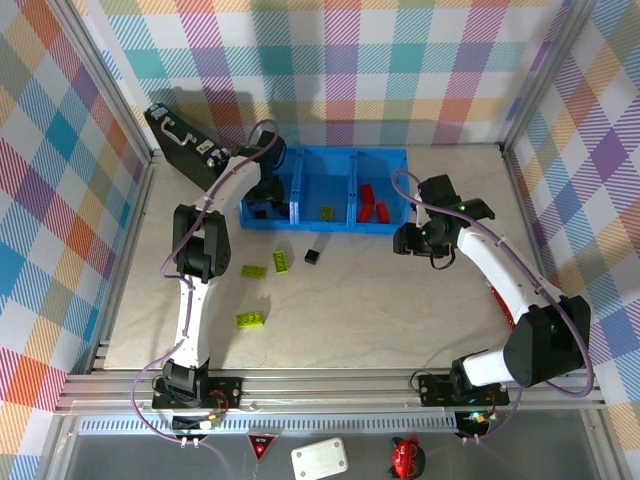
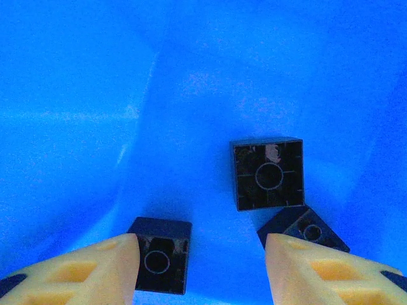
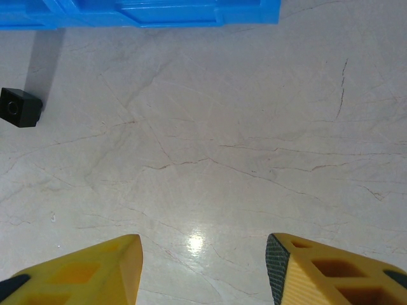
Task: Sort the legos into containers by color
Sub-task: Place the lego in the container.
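Note:
The blue tray (image 1: 330,226) holds three containers in a row. My left gripper (image 1: 262,203) reaches down into the left one. Its jaws (image 2: 202,270) are open, with three black legos on the blue floor: one (image 2: 269,173) ahead, one (image 2: 159,262) against the left finger's inner side, one (image 2: 304,229) by the right finger. A green lego (image 1: 327,212) lies in the middle container and red legos (image 1: 372,203) in the right one. A black lego (image 1: 312,257) and three green legos (image 1: 282,260) (image 1: 253,271) (image 1: 250,319) lie on the table. My right gripper (image 1: 410,240) (image 3: 203,270) is open over bare table.
A black case (image 1: 185,140) leans at the back left, close to the tray's left end. In the right wrist view the tray's front wall (image 3: 140,13) runs along the top and the loose black lego (image 3: 21,107) sits far left. Checked walls enclose the table.

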Tool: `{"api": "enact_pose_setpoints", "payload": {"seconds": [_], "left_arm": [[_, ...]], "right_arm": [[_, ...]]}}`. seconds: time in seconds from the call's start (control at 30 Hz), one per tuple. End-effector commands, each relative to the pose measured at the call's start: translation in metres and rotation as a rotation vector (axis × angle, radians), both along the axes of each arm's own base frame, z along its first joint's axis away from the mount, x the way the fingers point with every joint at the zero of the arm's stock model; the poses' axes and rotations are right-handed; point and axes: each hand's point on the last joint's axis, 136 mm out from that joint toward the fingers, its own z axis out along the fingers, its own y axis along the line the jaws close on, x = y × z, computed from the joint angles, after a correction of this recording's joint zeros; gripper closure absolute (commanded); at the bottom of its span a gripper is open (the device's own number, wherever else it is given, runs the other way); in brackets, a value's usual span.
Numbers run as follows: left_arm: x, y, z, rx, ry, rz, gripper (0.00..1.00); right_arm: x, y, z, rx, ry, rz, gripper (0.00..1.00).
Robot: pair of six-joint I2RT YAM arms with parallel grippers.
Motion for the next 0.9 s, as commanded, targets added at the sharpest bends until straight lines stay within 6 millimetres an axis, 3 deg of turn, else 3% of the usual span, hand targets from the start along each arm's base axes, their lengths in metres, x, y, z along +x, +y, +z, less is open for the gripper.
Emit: {"api": "enact_pose_setpoints", "payload": {"seconds": [0.0, 0.2, 0.5, 0.87], "left_arm": [[-0.012, -0.003, 0.012, 0.003, 0.011, 0.0, 0.45], [-0.025, -0.009, 0.031, -0.05, -0.01, -0.024, 0.45], [-0.06, -0.011, 0.065, -0.131, -0.047, -0.067, 0.46], [-0.115, 0.001, 0.078, -0.158, -0.024, -0.093, 0.46]], "right_arm": [[-0.005, 0.001, 0.008, 0.012, -0.017, 0.009, 0.45], [-0.005, 0.009, 0.009, 0.053, -0.015, 0.019, 0.45], [-0.002, 0.028, 0.006, 0.079, -0.004, 0.041, 0.46], [0.002, 0.065, -0.011, 0.055, 0.031, 0.075, 0.47]]}}
